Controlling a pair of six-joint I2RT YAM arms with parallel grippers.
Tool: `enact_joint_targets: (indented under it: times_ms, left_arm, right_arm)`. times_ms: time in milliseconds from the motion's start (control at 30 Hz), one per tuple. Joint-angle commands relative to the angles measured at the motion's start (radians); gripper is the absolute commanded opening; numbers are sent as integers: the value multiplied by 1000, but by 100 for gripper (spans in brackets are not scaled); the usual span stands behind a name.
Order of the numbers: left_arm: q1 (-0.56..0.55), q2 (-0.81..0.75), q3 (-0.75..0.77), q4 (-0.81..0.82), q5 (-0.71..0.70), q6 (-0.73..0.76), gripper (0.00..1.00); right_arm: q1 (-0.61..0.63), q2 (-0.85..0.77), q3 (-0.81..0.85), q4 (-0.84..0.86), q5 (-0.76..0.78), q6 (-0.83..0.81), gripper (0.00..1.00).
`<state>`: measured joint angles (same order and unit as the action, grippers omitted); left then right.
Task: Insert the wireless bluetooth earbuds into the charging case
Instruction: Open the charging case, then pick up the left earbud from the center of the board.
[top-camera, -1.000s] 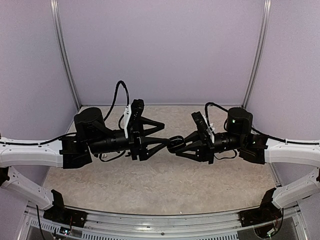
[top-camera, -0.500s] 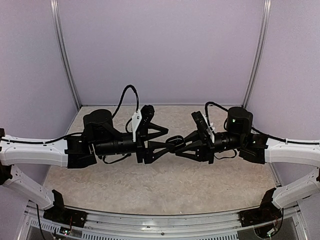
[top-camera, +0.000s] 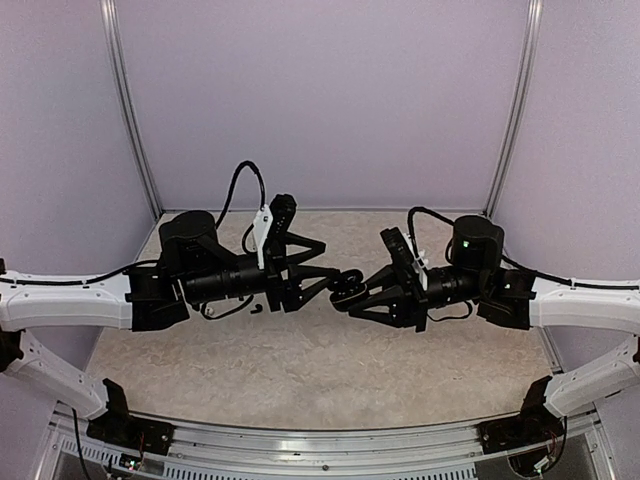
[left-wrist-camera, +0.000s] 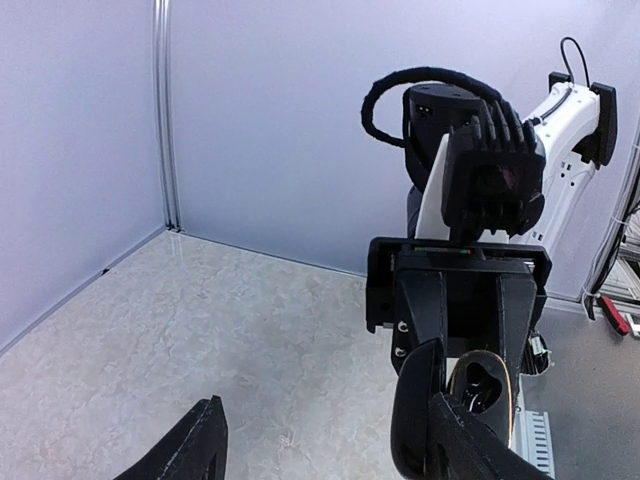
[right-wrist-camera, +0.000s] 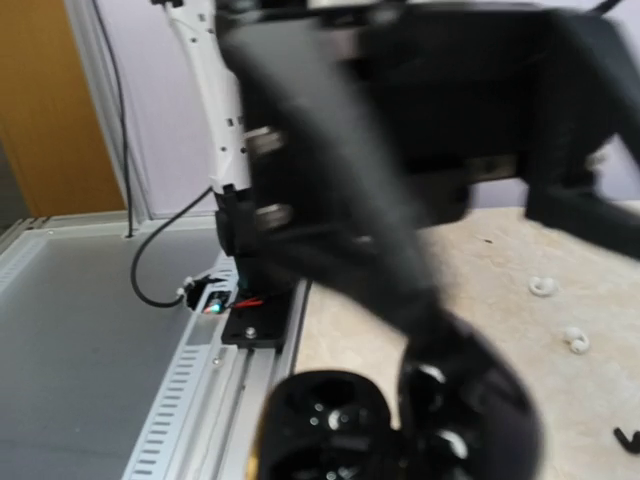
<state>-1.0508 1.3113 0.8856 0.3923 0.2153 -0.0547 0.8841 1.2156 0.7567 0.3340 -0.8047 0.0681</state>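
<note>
My right gripper (top-camera: 350, 290) is shut on the black charging case (top-camera: 347, 286) and holds it open above the table; in the right wrist view the case (right-wrist-camera: 330, 425) fills the bottom, blurred. My left gripper (top-camera: 335, 262) is open and empty, and its lower finger lies right against the case. In the left wrist view the left gripper (left-wrist-camera: 325, 405) has its fingers wide apart, and the case (left-wrist-camera: 482, 385) shows beside its right finger. Two white earbuds (right-wrist-camera: 541, 287) (right-wrist-camera: 575, 341) lie on the table. A small black hooked piece (top-camera: 257, 308), likely a black earbud, lies under the left arm.
The marbled table (top-camera: 320, 370) is walled by lilac panels at the back and sides. The metal rail (top-camera: 320, 445) with both arm bases runs along the near edge. A black cable (top-camera: 240, 190) loops above the left wrist.
My left gripper pushed towards the case, then drew back slightly; its finger now lies against the case. My right gripper has stayed almost still with the case.
</note>
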Motion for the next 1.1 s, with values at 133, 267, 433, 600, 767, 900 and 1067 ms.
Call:
enact_joint_targets:
  times_ms: [133, 267, 433, 600, 767, 900, 1067]
  left_arm:
    - [27, -49, -16, 44, -56, -17, 68]
    - [28, -53, -19, 47, -55, -16, 69]
    - [53, -93, 31, 24, -120, -82, 79]
    - [167, -157, 108, -45, -159, -276, 99]
    - [295, -208, 141, -64, -119, -499, 99]
    - [361, -170, 177, -118, -91, -653, 99]
    - [404, -116, 235, -143, -3, -707, 99]
  right_arm:
    - [20, 5, 30, -7, -46, -10, 2]
    - [19, 7, 32, -4, -26, -4, 2]
    - [-3, 4, 24, 6, -10, 35, 1]
    - [-52, -33, -24, 67, -13, 114, 1]
    - [-96, -46, -59, 86, -14, 166, 1]
    - [-114, -13, -50, 96, -14, 185, 2]
    - [-124, 40, -8, 85, -15, 199, 2]
